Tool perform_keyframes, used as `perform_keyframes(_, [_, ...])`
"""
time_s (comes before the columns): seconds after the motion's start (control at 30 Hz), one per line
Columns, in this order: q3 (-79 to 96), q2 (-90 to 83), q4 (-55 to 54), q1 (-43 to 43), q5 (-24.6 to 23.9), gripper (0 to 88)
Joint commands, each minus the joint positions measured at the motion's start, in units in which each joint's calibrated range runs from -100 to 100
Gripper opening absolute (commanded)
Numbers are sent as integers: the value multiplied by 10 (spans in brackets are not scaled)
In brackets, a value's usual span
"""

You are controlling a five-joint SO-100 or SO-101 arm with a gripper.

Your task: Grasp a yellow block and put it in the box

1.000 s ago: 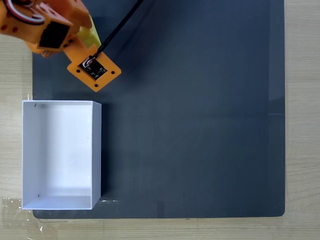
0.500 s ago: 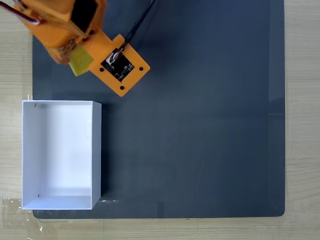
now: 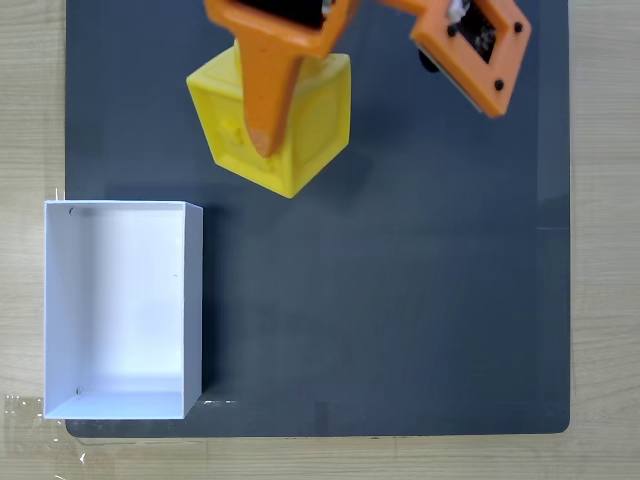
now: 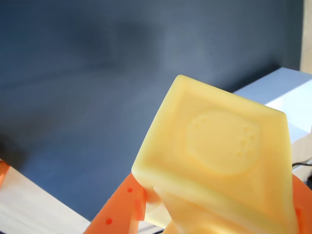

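In the fixed view the yellow block hangs high above the dark mat, near the top centre, looking large and tilted. My orange gripper is shut on it, with one finger lying across its top face. The white box stands open at the lower left, below and left of the block, apart from it. In the wrist view the yellow block looms close with a faint round relief facing the camera, an orange finger shows beneath it, and a corner of the box lies at the right.
A dark grey mat covers most of the wooden table. The orange wrist camera mount juts out at the top right. The mat's right and lower parts are bare.
The arm has swung from the top left corner toward the top centre and risen toward the camera. The held yellow block now shows much larger.
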Motion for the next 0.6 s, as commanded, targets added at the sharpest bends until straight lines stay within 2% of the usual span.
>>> perform_keyframes(0.0, [-43, -29, -41, 16, 15, 221])
perform_keyframes(0.37, [-57, 56, -317, 158, 66, 221])
perform_keyframes(0.57, [-57, 154, -415, 201, 73, 221])
